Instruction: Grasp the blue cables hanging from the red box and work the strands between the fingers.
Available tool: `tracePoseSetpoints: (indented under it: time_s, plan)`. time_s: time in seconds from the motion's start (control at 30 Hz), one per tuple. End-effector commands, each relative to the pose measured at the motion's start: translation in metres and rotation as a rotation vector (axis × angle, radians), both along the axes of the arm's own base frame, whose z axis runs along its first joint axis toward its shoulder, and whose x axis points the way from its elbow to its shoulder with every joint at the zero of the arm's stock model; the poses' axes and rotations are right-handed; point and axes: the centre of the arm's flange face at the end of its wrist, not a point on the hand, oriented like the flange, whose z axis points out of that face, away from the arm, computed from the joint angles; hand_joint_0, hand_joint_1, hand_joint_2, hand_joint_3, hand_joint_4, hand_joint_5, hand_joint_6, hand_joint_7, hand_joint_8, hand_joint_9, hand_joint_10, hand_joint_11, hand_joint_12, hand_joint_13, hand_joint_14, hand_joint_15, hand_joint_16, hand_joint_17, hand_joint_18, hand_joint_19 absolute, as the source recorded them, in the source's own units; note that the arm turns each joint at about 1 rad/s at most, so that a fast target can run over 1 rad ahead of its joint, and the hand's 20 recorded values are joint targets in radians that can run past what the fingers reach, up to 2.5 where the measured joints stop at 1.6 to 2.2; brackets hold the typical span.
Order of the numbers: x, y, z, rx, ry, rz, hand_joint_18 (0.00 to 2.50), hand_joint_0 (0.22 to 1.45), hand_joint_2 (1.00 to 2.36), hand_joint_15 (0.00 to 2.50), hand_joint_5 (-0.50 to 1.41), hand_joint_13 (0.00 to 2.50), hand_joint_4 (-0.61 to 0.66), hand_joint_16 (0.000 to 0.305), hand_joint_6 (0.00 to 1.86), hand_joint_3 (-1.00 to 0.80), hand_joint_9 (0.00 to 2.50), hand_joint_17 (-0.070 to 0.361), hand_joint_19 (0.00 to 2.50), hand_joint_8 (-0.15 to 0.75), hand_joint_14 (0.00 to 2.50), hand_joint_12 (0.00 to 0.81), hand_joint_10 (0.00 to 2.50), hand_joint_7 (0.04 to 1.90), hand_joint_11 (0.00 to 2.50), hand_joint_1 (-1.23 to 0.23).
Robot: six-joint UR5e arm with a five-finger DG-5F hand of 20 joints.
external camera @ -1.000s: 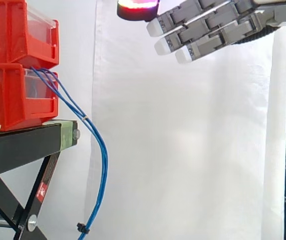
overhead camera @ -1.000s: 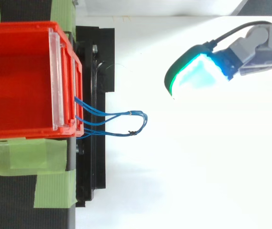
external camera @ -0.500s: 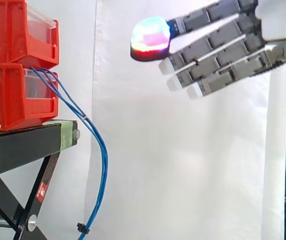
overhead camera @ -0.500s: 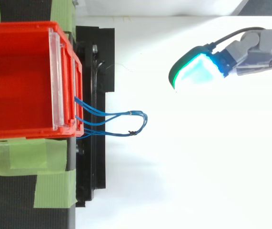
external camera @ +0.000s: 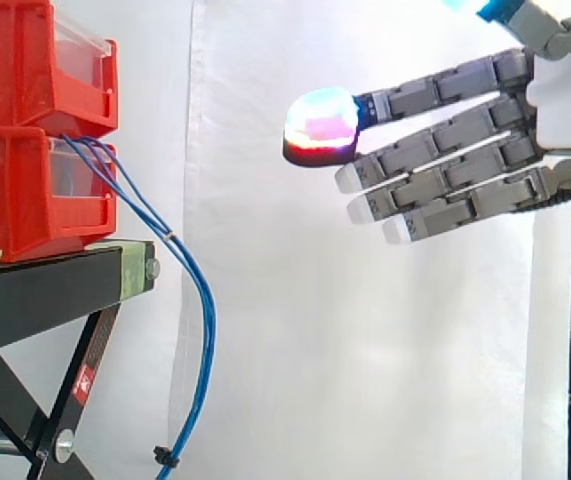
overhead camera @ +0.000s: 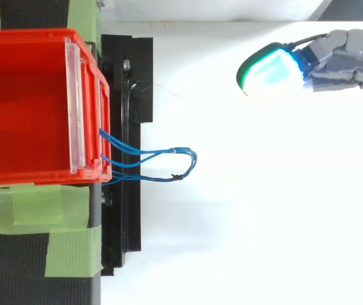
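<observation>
- The fingers are straight and slightly spread. In the side view they stack one above another and point left toward the bins. They hold nothing, so the hand is open.
- At the front of the hand, one fingertip pad glows red and cyan in the side view. From above, that pad shows cyan and green.
- The hand comes in from the right edge, high up. It is about level with the 2 red bins and above the hanging run of the cables.
- Between the fingertips and the cables there is only open space in front of the white curtain. The two are well apart, with no contact.
- The blue cables come out at the front of the lower red bin, just under the upper red bin. They fall past the edge of the black stand in a slack curve and reach a small black tie near the bottom.
- From above, the strands loop out from the bin front. The hand sits off to one side of them, toward that view's upper edge, not in line with the loop.
- As I judge it, no part of the grasp is done yet, since the hand is only on its approach.
- Left to do: bring the hand down and across to the hanging strands, close the fingers around them, then work the strands between the fingers.
</observation>
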Motion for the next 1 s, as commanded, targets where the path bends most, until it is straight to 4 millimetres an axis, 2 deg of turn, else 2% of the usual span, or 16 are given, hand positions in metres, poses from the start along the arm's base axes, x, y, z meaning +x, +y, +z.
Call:
tracePoseSetpoints:
  time_s: [0.0,0.23,0.33,0.73,0.83,0.97]
  plan:
    - [0.003,0.004,-0.022,0.009,-0.003,-0.019,0.00,0.75,1.00,0.19,-0.35,0.00,0.20,0.068,0.01,-1.00,0.08,0.154,0.18,0.331,0.00,0.382,0.00,0.71,0.21,-0.48]
    - [0.016,0.014,-0.064,0.089,0.038,-0.007,0.00,0.75,1.00,0.19,-0.35,0.00,0.20,0.068,0.01,-1.00,0.08,0.154,0.18,0.332,0.00,0.382,0.00,0.72,0.21,-0.48]
    - [0.022,0.019,-0.069,0.099,0.007,-0.010,0.00,0.75,1.00,0.19,-0.35,0.00,0.20,0.068,0.01,-1.00,0.08,0.154,0.18,0.331,0.00,0.381,0.00,0.72,0.21,-0.48]
    - [0.027,0.028,-0.067,0.060,-0.025,-0.061,0.00,0.74,1.00,0.18,-0.35,0.00,0.19,0.069,0.01,-1.00,0.05,0.156,0.17,0.327,0.00,0.381,0.00,0.70,0.15,-0.49]
    - [0.028,0.030,-0.078,0.063,-0.005,-0.066,0.00,0.73,1.00,0.16,-0.36,0.00,0.19,0.070,0.01,-1.00,0.04,0.157,0.16,0.327,0.00,0.377,0.00,0.69,0.12,-0.49]
    - [0.037,0.030,-0.107,0.130,-0.012,-0.067,0.00,0.72,1.00,0.16,-0.37,0.00,0.18,0.070,0.01,-1.00,0.01,0.158,0.16,0.323,0.00,0.378,0.00,0.67,0.09,-0.49]
